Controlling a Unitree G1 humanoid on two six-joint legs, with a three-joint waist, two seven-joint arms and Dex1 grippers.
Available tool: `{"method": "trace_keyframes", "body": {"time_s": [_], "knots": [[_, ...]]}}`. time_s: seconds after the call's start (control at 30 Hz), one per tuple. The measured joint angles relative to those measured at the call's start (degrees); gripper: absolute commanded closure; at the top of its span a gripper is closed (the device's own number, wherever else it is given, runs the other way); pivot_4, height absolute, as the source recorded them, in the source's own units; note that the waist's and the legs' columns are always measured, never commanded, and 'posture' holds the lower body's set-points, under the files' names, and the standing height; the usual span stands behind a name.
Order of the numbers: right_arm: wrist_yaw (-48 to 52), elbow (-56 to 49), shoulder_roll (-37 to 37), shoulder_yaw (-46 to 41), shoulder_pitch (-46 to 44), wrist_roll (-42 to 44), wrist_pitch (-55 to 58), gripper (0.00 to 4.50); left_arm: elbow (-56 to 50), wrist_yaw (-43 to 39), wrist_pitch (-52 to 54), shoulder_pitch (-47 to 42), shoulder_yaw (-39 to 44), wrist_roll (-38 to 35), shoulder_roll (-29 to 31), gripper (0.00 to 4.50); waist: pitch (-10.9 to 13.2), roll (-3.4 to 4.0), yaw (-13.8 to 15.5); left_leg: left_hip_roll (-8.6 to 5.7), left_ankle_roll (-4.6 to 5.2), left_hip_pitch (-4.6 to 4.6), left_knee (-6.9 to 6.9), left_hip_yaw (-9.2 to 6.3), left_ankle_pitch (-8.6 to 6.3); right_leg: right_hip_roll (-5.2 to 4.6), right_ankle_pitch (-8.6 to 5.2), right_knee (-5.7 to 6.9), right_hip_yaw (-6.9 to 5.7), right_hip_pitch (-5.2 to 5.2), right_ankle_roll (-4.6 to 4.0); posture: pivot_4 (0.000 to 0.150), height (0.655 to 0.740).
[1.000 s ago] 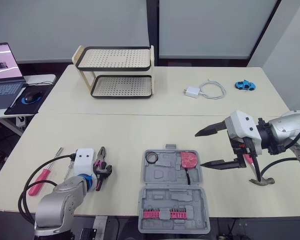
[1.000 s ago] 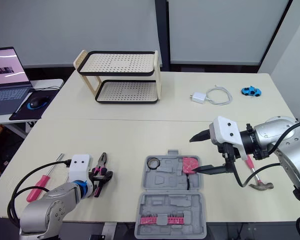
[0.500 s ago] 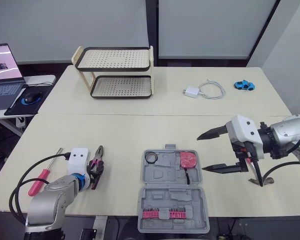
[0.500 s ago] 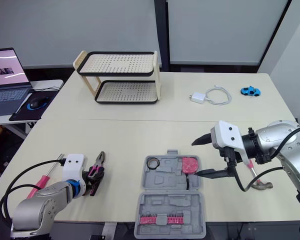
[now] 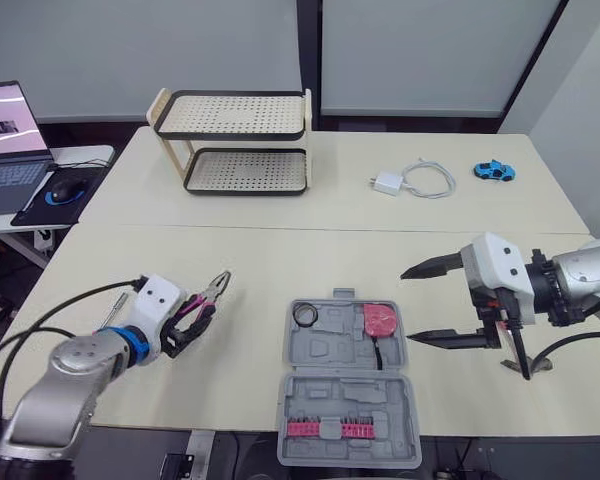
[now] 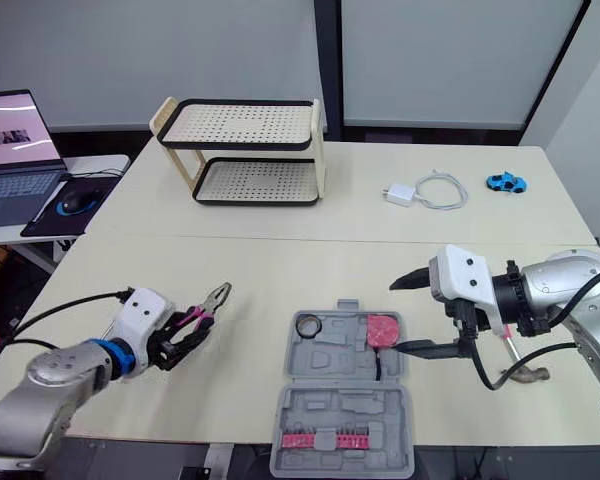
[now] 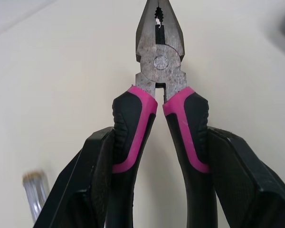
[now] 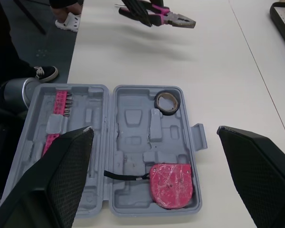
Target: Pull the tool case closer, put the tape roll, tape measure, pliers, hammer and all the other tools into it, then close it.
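Tool case (image 5: 325, 400) is lying open at the near edge of the table (image 5: 280, 255), with the tape roll (image 5: 303, 315) and pink tape measure (image 5: 379, 321) sitting in its far half (bit strip in the near half). Left gripper (image 5: 192, 325) is clamping the pliers (image 5: 212, 290) by both handles, holding them off the table left of the case, nose aiming right and toward the far edge. Right gripper (image 5: 407, 305) is hovering right of the case, fingers spread wide, gripping nothing. Hammer (image 6: 527, 375) is lying beyond it.
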Motion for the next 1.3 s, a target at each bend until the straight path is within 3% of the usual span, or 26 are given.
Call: {"method": "trace_keyframes", "body": {"time_s": [0.23,0.43,0.6,0.77,0.9,1.07,1.2,1.3], "knots": [[-3.51,-3.55,-0.35,-3.88,4.18,1.46,2.09,0.0,1.77,-20.74,-9.72,-9.96,-8.13,-0.41,7.59,1.97,0.24,0.05,0.08,-0.02,0.03,-0.03,-0.04,0.02,-0.01,0.1,0.0,0.01,-0.06,-0.01,0.0,0.15,0.74],[-7.12,-10.02,-0.96,-10.31,13.04,3.79,5.47,0.0,2.16,-30.5,-8.35,-22.49,-17.48,-0.1,7.06,1.97,0.38,-0.06,-0.04,-0.06,0.05,-0.11,0.0,0.12,-0.02,0.25,0.0,0.07,-0.11,-0.03,0.01,0.15,0.74],[-12.71,-15.45,0.79,-9.95,16.22,4.92,7.71,0.0,3.04,-31.96,-4.88,-30.71,-24.14,2.01,2.73,1.97,0.51,-0.23,-0.54,-0.1,0.06,-0.07,0.11,0.12,-0.01,0.44,0.0,0.19,-0.11,-0.01,0.01,0.15,0.74],[-21.17,-16.89,4.43,0.33,12.09,1.8,10.57,0.0,2.72,-31.33,-1.92,-32.3,-26.55,2.73,1.08,1.97,0.53,-0.27,-1.95,-0.08,0.05,-0.04,0.09,0.03,-0.01,0.45,0.0,0.2,-0.03,-0.06,0.01,0.15,0.74],[-26.81,-13.8,9.69,12.3,2.8,-4.06,13.51,0.0,2.51,-31.4,-1.23,-31.79,-27.41,3.19,1.19,1.97,0.54,-0.27,-2.19,-0.07,0.04,-0.05,0.09,-0.05,0.0,0.43,0.0,0.21,-0.03,-0.09,0.01,0.15,0.74],[-27.09,-6.67,16.07,24.78,-6.57,-10.42,12.49,0.0,3.06,-31.3,-1.2,-32.28,-28.93,5.16,1.0,1.97,0.55,-0.28,-1.85,-0.07,0.03,-0.17,0.11,-0.07,0.01,0.42,0.0,0.21,-0.03,-0.24,0.01,0.15,0.74],[-25.87,-0.18,19.59,29.97,-9.45,-14.39,9.69,0.0,3.29,-30.99,-1.2,-32.72,-29.22,6.41,0.4,1.97,0.55,-0.29,-1.63,-0.09,-0.27,-0.83,0.32,-0.11,0.19,0.37,0.03,0.35,-0.05,-0.88,0.04,0.15,0.74],[-25.34,4.37,23.96,32.54,-12.32,-16.39,8.33,0.0,3.42,-30.5,-1.19,-33.11,-29.26,6.91,-0.37,1.97,0.55,-0.29,-1.73,-0.08,-0.3,-0.83,0.31,-0.12,0.21,0.37,0.04,0.37,-0.06,-0.9,0.04,0.15,0.74]]}}
